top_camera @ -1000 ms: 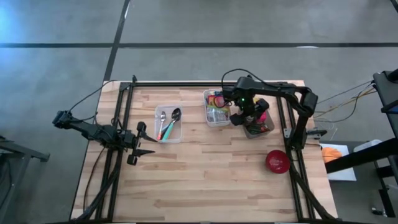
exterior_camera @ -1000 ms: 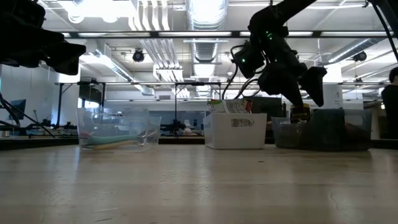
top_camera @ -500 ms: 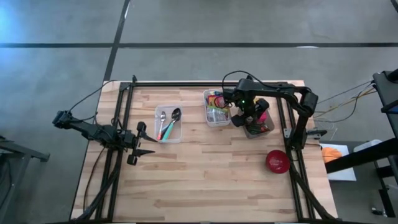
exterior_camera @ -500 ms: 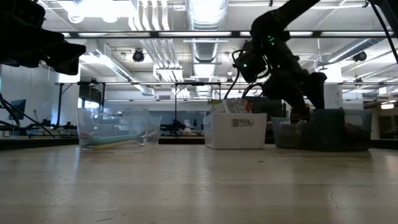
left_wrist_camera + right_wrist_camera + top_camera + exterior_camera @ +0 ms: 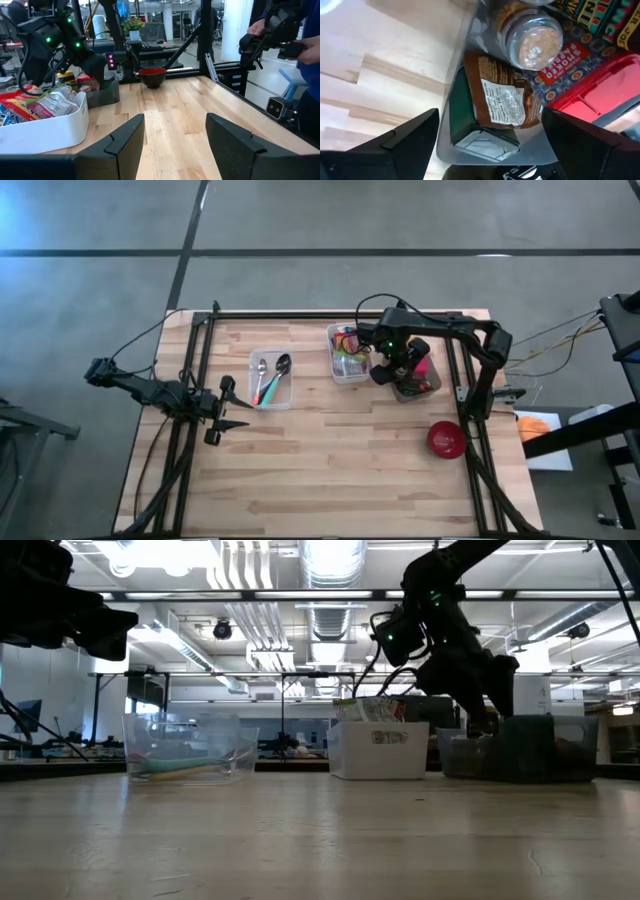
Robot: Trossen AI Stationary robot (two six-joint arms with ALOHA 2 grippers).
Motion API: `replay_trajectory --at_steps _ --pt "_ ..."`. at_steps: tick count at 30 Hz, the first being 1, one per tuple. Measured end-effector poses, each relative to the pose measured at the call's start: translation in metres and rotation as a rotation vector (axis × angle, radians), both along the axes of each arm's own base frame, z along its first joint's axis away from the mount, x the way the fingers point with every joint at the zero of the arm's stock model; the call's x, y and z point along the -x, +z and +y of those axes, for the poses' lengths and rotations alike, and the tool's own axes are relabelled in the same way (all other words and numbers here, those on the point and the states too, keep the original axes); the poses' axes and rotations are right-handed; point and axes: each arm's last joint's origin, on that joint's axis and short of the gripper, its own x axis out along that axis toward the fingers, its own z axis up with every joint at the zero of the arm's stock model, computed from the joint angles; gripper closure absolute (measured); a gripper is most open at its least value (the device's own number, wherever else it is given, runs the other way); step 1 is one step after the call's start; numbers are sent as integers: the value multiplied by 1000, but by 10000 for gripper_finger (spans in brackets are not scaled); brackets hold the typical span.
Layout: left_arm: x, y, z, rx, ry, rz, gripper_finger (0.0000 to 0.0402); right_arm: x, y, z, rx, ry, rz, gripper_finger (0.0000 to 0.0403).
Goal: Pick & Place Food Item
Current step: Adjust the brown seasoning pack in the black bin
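Dark bin (image 5: pixel 420 380), far right of tabletop (image 5: pixel 330 460): holds the food items. Readable writing in the right wrist view: "SMOKED PAPRIKA" on the red label of a dark blue patterned packet (image 5: pixel 570 62). A brown pouch (image 5: pixel 502 92) carries a white panel of print too small to read. A clear-lidded jar (image 5: pixel 532 32) of tan granules lies just beside the pouch; a green carton (image 5: pixel 480 125) sits under the pouch at the bin's corner; a red box (image 5: pixel 605 90) fills the other side.

Right pincer (image 5: pixel 395 370): hangs over the dark bin, fingers spread wide either side of the pouch and carton, gripping nothing.

White bin (image 5: pixel 348 355): just beside the dark bin, full of printed snack bags (image 5: pixel 45 105); lettering not readable.

Clear tray (image 5: pixel 270 378): centre-left at the back, with a spoon (image 5: pixel 281 366) and teal- and red-handled utensils (image 5: pixel 268 390).

Red bowl (image 5: pixel 446 439): near the right edge, well apart from the bins, nothing in it that shows.

Left pincer (image 5: pixel 228 408): waits at the left edge, fingers (image 5: pixel 125 142) partly apart, nothing between them.

Black frame rails (image 5: pixel 195 370) run along the left, right and far edges. The near half of the tabletop is bare wood. A person (image 5: pixel 300 45) stands beyond the right edge.
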Motion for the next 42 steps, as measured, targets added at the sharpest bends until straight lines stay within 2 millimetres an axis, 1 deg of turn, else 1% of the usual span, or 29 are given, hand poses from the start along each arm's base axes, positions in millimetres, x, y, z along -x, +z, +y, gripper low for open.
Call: replay_trajectory --at_steps 8,16,29,33,42 --pt "0 0 0 0 0 0 188 -1 1 5 1 65 0 53" --pt "0 0 0 0 0 0 188 0 -6 6 -15 135 -21 53" --pt "0 0 0 -3 0 0 187 0 -13 5 -11 175 -47 58" --pt "0 0 0 -3 0 -1 187 0 -14 6 -10 167 -44 89" --pt "0 0 0 -3 0 0 187 0 -14 6 -4 144 -41 198"
